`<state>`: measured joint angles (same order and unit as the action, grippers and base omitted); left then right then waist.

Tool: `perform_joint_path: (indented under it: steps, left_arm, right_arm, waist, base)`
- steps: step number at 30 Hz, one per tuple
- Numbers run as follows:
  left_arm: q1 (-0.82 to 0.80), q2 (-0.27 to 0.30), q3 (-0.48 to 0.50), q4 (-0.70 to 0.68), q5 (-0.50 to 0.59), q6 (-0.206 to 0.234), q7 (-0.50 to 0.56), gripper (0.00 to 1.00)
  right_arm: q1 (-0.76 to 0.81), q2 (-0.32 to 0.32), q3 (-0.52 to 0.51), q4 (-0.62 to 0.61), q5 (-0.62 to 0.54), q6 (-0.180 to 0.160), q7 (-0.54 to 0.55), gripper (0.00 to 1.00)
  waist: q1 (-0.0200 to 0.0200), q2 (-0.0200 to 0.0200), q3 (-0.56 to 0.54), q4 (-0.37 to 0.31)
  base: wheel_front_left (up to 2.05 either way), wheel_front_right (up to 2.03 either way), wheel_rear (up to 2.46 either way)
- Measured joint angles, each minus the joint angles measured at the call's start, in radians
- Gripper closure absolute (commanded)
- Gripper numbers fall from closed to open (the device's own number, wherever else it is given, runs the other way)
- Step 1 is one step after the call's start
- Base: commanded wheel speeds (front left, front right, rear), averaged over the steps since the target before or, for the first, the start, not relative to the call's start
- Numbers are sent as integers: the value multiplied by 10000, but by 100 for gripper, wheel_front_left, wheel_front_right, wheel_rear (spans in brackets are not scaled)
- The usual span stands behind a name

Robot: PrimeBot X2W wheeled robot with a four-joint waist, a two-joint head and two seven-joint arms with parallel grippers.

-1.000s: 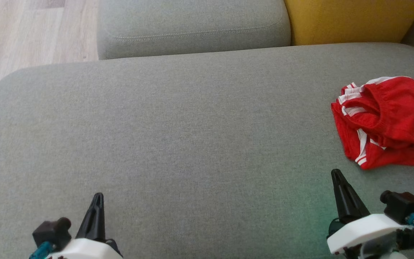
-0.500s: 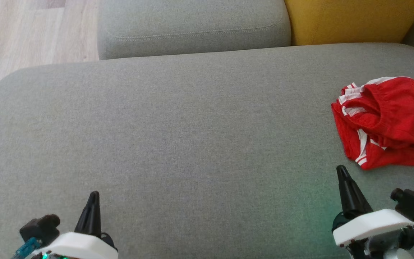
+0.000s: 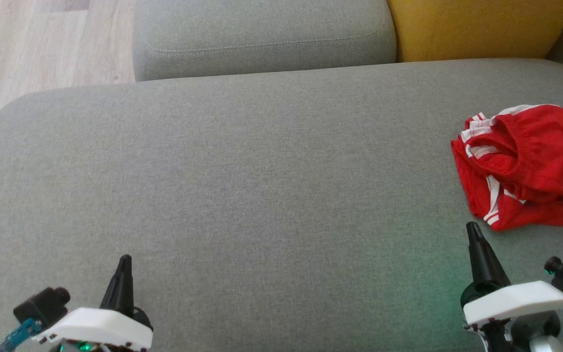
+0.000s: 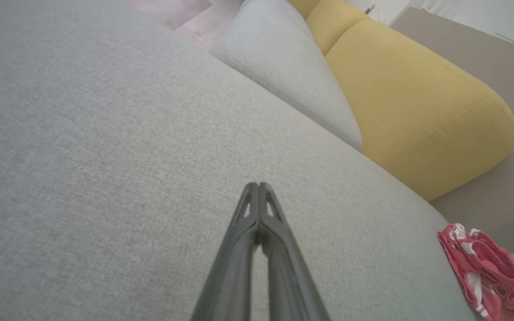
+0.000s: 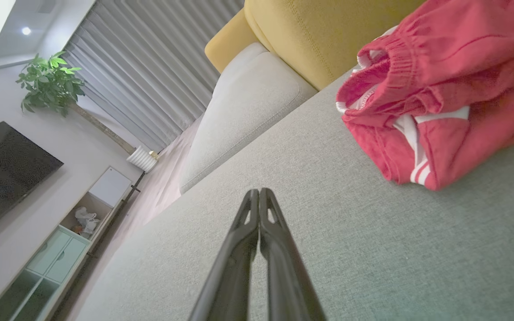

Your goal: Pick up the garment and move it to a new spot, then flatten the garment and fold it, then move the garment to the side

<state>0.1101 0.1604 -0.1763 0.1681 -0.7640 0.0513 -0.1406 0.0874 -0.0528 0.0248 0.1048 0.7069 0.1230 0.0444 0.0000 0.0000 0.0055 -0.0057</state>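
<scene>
The garment [image 3: 530,164] is a red piece with white stripes, lying crumpled at the right edge of the grey sofa seat [image 3: 262,186]. It also appears in the right wrist view as the garment [image 5: 444,93] at upper right, and small in the left wrist view as the garment [image 4: 484,272] at lower right. My right gripper [image 3: 472,229] is shut and empty, its tip just short of the garment's near hem. My left gripper [image 3: 125,259] is shut and empty at the lower left, far from the garment. Both pairs of fingers press together, as seen on the right gripper [image 5: 259,192] and the left gripper [image 4: 259,186].
A grey back cushion [image 3: 262,36] and a yellow cushion [image 3: 477,27] stand behind the seat. Wooden floor [image 3: 42,44] lies past the seat's left end. The right wrist view shows a TV [image 5: 2,169], a low cabinet [image 5: 60,249] and a plant [image 5: 49,82].
My right gripper has moved forward and right, closer to the garment's near hem. My left gripper has drifted slightly left. The garment has not moved.
</scene>
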Motion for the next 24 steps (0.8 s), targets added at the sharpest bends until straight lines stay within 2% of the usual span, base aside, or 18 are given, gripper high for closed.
perform_joint_path:
  steps: [24]
  left_arm:
    - [-458, -242, 646, 316, -2742, -535, 700, 100]
  right_arm:
    - [-429, -38, -322, 516, 2932, 0, 58, 100]
  waist:
    - [0, 0, -7, 18]
  base:
    - [0, 0, 0]
